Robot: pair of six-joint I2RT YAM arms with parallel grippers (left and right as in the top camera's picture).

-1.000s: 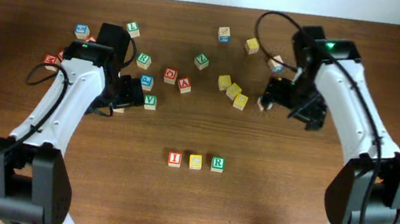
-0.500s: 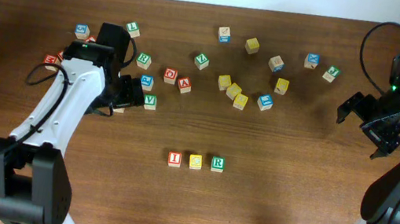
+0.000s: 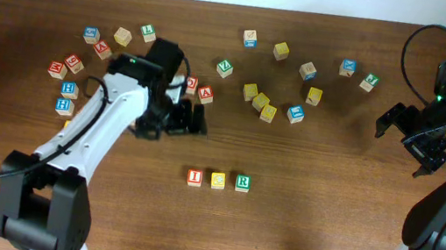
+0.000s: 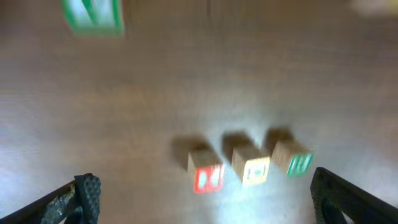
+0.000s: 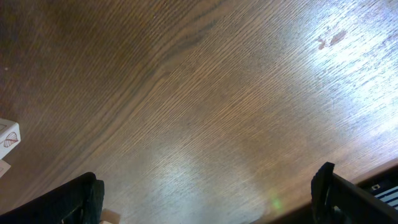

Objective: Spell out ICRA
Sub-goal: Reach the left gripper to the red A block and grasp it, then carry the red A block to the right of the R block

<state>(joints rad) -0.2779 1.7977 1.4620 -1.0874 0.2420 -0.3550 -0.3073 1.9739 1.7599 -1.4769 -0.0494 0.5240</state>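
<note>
My left end effector (image 3: 191,121) hangs open and empty, just near of the red A block (image 3: 206,95), with loose blocks (image 3: 260,101) crowding to its right. The right end effector (image 3: 393,124) is open too, far right.

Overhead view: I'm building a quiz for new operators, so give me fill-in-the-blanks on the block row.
The lined-up row has ___ blocks. Its middle block is ___. The green block at its end shows the letter ___. The left gripper holds nothing; it is ___.
Answers: three, yellow, R, open.
</note>
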